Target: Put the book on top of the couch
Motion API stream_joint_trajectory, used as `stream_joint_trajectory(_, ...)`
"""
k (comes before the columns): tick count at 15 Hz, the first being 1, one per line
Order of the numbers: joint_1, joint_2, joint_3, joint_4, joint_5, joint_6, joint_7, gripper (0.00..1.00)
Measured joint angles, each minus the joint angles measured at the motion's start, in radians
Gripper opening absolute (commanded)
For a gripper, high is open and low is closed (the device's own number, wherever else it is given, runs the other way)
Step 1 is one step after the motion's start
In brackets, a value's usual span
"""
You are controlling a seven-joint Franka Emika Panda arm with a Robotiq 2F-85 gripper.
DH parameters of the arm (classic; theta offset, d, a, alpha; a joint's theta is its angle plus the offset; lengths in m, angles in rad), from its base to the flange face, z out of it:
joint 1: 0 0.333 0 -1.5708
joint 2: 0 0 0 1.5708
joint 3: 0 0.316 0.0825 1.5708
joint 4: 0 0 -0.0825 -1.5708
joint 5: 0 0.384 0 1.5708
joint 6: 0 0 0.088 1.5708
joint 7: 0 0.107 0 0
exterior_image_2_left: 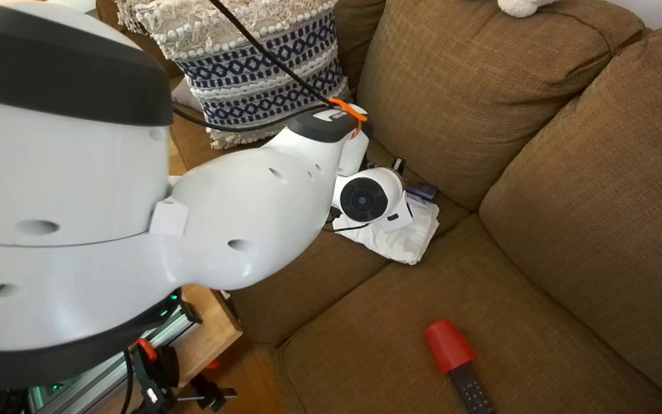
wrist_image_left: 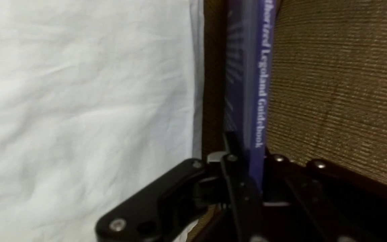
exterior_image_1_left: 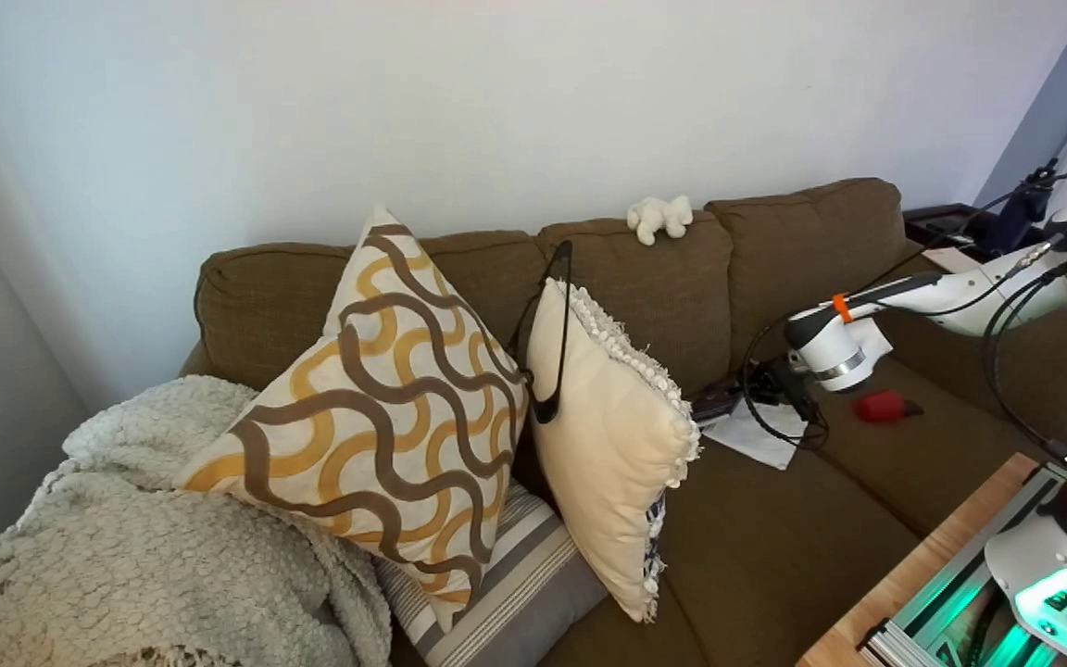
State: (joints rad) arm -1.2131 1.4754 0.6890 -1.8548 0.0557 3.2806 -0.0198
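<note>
Wrist view: the gripper (wrist_image_left: pixel 249 148) pinches the book (wrist_image_left: pixel 259 84) between its jaws, white cloth (wrist_image_left: pixel 96 101) beside them. In an exterior view, the couch back (exterior_image_1_left: pixel 802 245) rises behind the jaws. Grip seems done; lifting and placing remain.

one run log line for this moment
jaws: closed on Legoland Guidebook | beside: white cloth | release onto couch: not yet

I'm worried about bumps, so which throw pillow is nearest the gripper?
The fringed pillow with the navy-patterned face; both the wavy-patterned pillow and the striped grey pillow sit farther from the gripper.
</note>
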Motion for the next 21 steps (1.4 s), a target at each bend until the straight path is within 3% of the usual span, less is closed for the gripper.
stream_joint_trajectory(4,-0.017,-0.025,0.013,-0.051,-0.001,0.034,0.000,0.03)
stream_joint_trajectory(7,-0.074,-0.066,0.058,-0.149,-0.026,0.039,0.000,0.03)
stream_joint_trajectory(13,-0.336,-0.148,0.326,-0.421,-0.150,0.134,0.020,0.03)
stream_joint_trajectory(15,-0.427,-0.175,0.422,-0.468,-0.151,0.167,0.064,0.03)
stream_joint_trajectory(16,-0.469,-0.190,0.466,-0.479,-0.149,0.178,0.094,0.10)
stream_joint_trajectory(17,-0.493,-0.206,0.490,-0.483,-0.150,0.172,0.102,0.10)
stream_joint_trajectory(18,-0.494,-0.213,0.487,-0.483,-0.150,0.171,0.102,0.03)
stream_joint_trajectory(21,-0.468,-0.210,0.462,-0.485,-0.144,0.179,0.109,0.03)
